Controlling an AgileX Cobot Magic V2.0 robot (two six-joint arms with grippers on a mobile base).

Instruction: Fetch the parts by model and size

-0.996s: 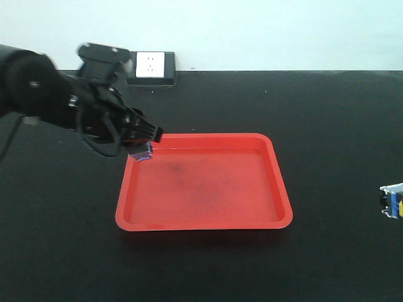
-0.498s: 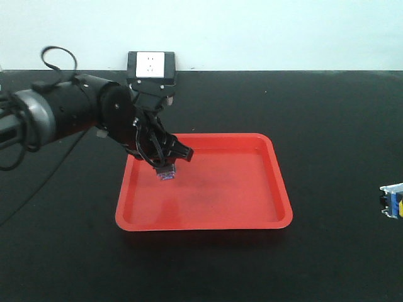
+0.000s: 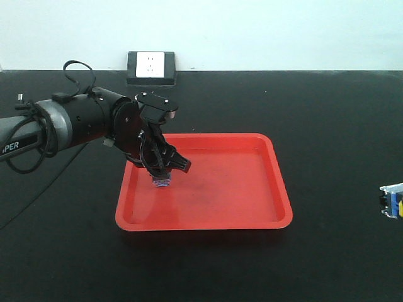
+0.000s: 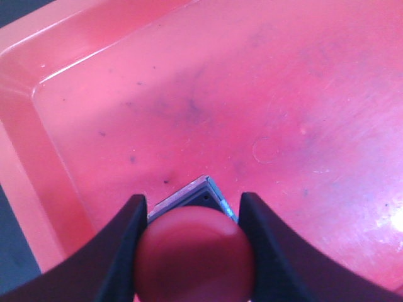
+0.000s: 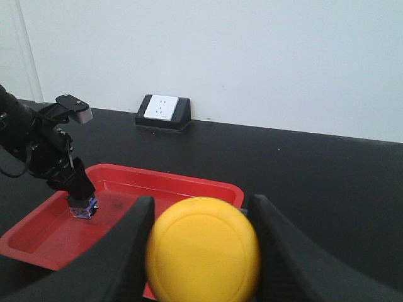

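My left gripper (image 3: 162, 175) is shut on the red-capped switch; its blue-marked base (image 3: 162, 182) is low in the left part of the red tray (image 3: 252, 217). I cannot tell whether the base touches the floor. In the left wrist view the red cap (image 4: 194, 255) fills the gap between the black fingers (image 4: 123, 251), and a grey base corner (image 4: 201, 192) pokes out ahead. My right gripper (image 5: 201, 204) is shut on the yellow cap (image 5: 203, 251) of the other switch, off to the tray's right. From there I see the left gripper (image 5: 79, 192) over the tray (image 5: 189, 185).
A white wall socket in a black housing (image 3: 151, 68) stands at the back edge of the black table (image 3: 327, 126). A small blue, white and yellow object (image 3: 391, 201) shows at the right edge of the front view. A cable (image 3: 25, 160) loops off the left arm.
My left gripper has carried the red-capped switch from the tray's left rim rightwards and down. The object at the right edge has not moved.
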